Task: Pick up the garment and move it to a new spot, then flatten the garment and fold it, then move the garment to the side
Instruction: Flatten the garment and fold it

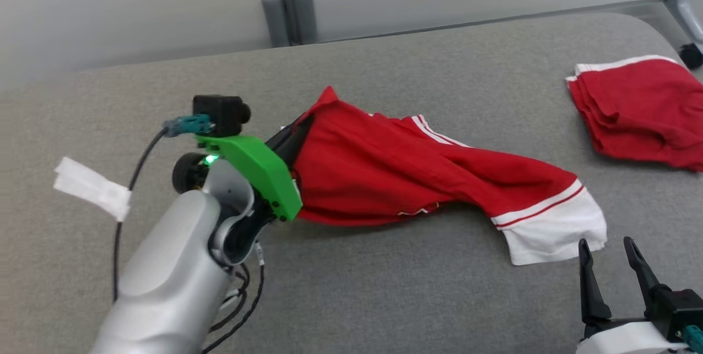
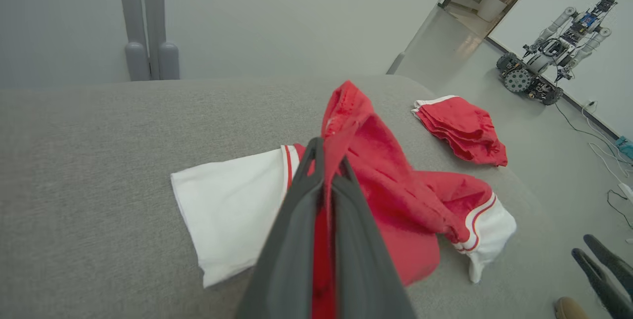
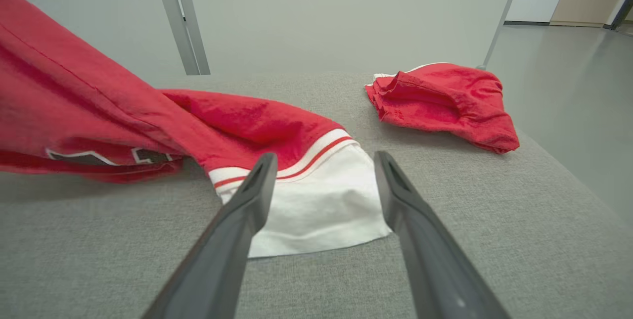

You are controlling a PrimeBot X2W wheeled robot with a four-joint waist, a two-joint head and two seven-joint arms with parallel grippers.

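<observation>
The garment [image 1: 417,178] is a red shirt with white sleeves and thin stripes, spread crumpled across the grey padded table [image 1: 384,288]. My left gripper [image 1: 299,129] is shut on the garment's red left edge and lifts a peak of cloth; the left wrist view has the garment [image 2: 390,195] pinched between the two dark fingers [image 2: 296,240]. My right gripper [image 1: 607,252] stands open at the lower right, just in front of the white sleeve [image 3: 316,210]. Nothing is between its fingers [image 3: 247,200].
A second red garment lies folded [image 1: 642,112] at the table's far right, also seen as a folded pile [image 3: 445,101]. A strip of white tape [image 1: 90,186] lies on the left. Beyond the table's right edge, another wheeled robot [image 2: 549,62] stands on the floor.
</observation>
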